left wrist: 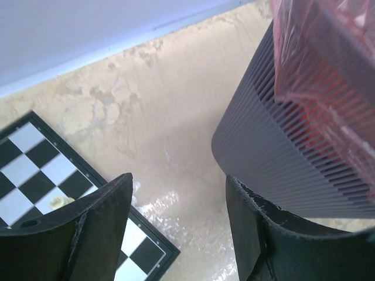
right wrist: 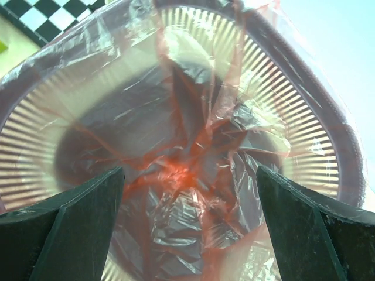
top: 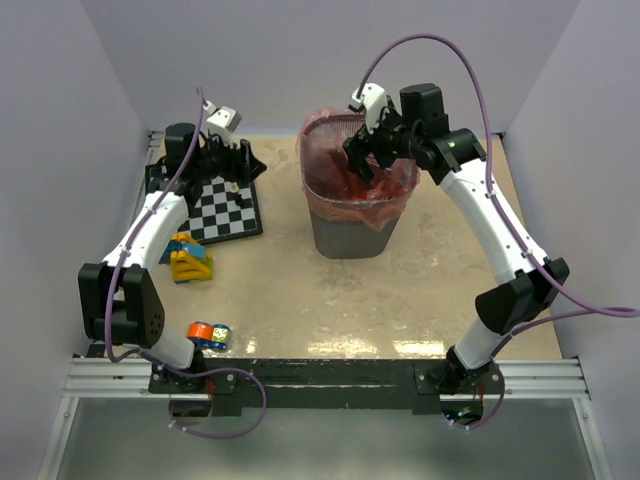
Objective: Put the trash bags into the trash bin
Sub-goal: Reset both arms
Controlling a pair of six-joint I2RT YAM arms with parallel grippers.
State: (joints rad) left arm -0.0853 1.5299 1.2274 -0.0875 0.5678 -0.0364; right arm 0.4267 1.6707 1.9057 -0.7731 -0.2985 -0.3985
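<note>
The dark grey mesh trash bin (top: 352, 236) stands at the back middle of the table. A red-orange trash bag (top: 392, 204) lines it, its film folded over the rim and crumpled down inside. My right gripper (top: 362, 160) hovers in the bin's mouth, open. In the right wrist view the fingers (right wrist: 88, 211) stand wide apart over the crinkled bag (right wrist: 187, 175) inside the bin (right wrist: 304, 76), holding nothing. My left gripper (top: 238, 158) is at the back left, open. Between its jaws (left wrist: 179, 193) lies bare table, with the bin (left wrist: 275, 152) and bag (left wrist: 328, 64) to its right.
A black-and-white chessboard (top: 225, 208) lies under the left arm, its corner (left wrist: 35, 170) near the left fingers. A yellow and blue toy (top: 188, 258) sits in front of it. A small orange and blue object (top: 208, 333) lies near the left base. Walls close in the back and sides.
</note>
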